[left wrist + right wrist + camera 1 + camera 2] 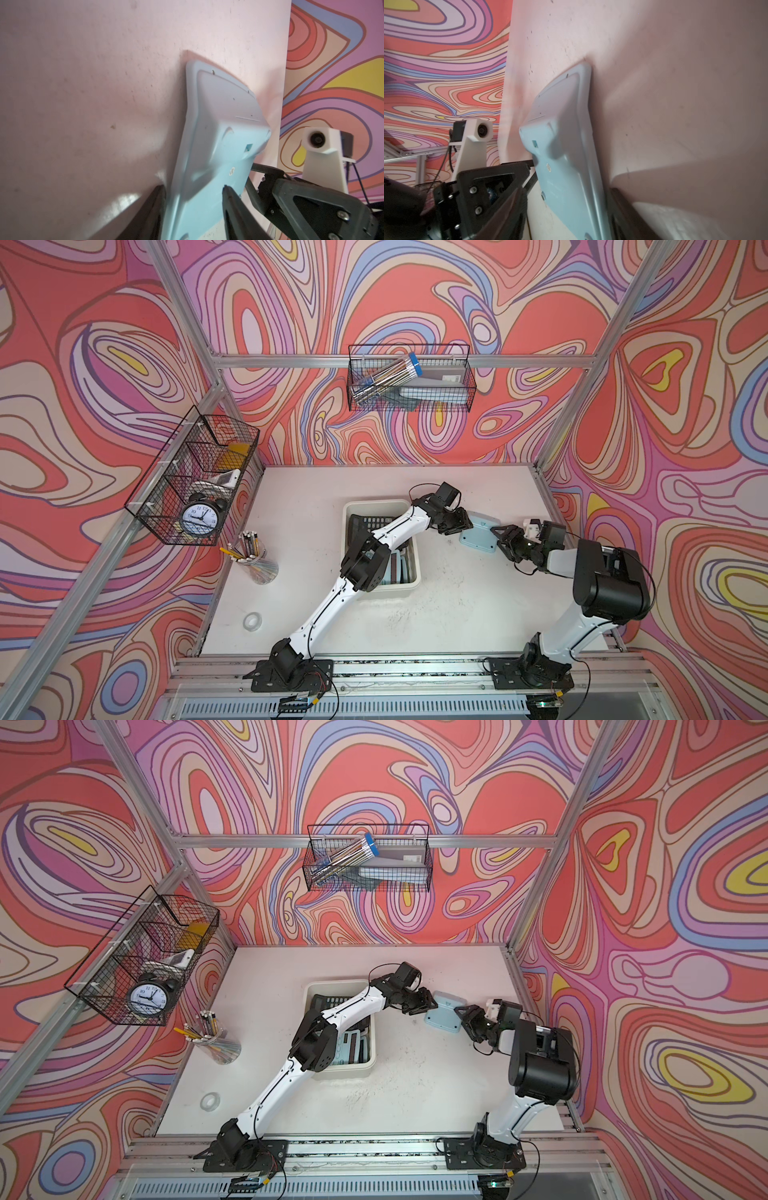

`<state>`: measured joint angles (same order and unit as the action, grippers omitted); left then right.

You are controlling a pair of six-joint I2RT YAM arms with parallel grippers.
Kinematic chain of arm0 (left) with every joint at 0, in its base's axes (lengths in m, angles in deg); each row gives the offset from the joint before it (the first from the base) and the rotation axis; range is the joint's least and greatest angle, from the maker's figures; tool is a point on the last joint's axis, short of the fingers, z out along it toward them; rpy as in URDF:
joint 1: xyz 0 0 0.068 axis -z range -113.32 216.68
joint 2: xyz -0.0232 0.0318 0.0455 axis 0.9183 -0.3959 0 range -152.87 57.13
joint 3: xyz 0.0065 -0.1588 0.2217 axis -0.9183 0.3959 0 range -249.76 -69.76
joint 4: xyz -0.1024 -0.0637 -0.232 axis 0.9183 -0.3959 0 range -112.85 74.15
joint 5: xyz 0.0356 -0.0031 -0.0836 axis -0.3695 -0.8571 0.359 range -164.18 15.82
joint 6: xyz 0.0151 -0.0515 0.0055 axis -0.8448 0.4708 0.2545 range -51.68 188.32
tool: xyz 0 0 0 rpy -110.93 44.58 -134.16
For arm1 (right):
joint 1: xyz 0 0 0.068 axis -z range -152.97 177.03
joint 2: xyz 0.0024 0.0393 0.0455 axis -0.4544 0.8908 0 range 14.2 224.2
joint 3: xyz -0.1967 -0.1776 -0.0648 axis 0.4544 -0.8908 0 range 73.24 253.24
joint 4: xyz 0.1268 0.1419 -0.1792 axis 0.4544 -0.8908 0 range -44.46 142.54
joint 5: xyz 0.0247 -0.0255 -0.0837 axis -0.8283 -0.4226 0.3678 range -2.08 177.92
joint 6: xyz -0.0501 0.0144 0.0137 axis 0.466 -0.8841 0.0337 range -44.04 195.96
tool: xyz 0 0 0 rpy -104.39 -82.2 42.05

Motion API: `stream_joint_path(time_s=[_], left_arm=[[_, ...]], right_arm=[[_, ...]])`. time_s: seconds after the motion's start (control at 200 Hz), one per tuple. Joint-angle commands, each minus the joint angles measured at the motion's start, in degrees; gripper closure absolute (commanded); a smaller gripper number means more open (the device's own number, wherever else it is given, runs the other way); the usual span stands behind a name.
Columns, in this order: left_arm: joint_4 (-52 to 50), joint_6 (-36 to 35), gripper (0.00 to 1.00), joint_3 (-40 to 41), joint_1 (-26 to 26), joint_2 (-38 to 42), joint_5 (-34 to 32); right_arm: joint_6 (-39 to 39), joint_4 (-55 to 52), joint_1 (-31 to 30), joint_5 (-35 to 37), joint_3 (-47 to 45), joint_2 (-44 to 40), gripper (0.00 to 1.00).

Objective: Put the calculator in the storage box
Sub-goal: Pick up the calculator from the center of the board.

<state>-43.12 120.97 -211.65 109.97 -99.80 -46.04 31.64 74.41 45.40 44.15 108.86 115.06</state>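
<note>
One light-blue calculator [478, 539] is lying back-up on the table [457, 614], outside the storage box [374, 503], at the box's 3 o'clock. Its long axis is running roughly 12 to 6 o'clock in both top views. The round label [232, 171] on its back is showing too blurred to read. The alarm clock [200, 517] dial is displaying numerals 1 to 12. The left gripper [467, 525] is straddling one long edge; grip cannot be told. The right gripper [495, 531] is standing part-open around the opposite edge, a gap showing.

Left arm [399, 526] and right arm [582, 630] reach inward, their parted fingers [149, 212] facing each other.
</note>
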Motion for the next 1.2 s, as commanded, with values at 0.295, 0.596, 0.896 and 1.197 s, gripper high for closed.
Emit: stream_joint_path(time_s=[0.295, 0.596, 0.896, 1.197], left_arm=[[1.95, 1.41, 0.61, 0.38, 0.04, 1.00, 4.77], [0.74, 0.16, 0.62, 1.89, -0.05, 4.40, 4.49], [-5.47, -4.58, 0.55, 2.04, -0.65, 11.39, 0.62], [-7.76, -7.91, 0.40, 9.67, -1.63, 24.08, -2.20]], right_arm=[[-7.61, 13.41, -1.09, -6.49, -6.68, -2.01, 0.66], [-6.27, 9.10, -2.97, -4.28, -7.40, -6.97, 0.94], [-1.66, -0.84, -3.17, -1.11, -7.76, -16.03, 1.00], [2.68, -12.17, -4.29, 2.15, -6.44, -30.88, 1.00]])
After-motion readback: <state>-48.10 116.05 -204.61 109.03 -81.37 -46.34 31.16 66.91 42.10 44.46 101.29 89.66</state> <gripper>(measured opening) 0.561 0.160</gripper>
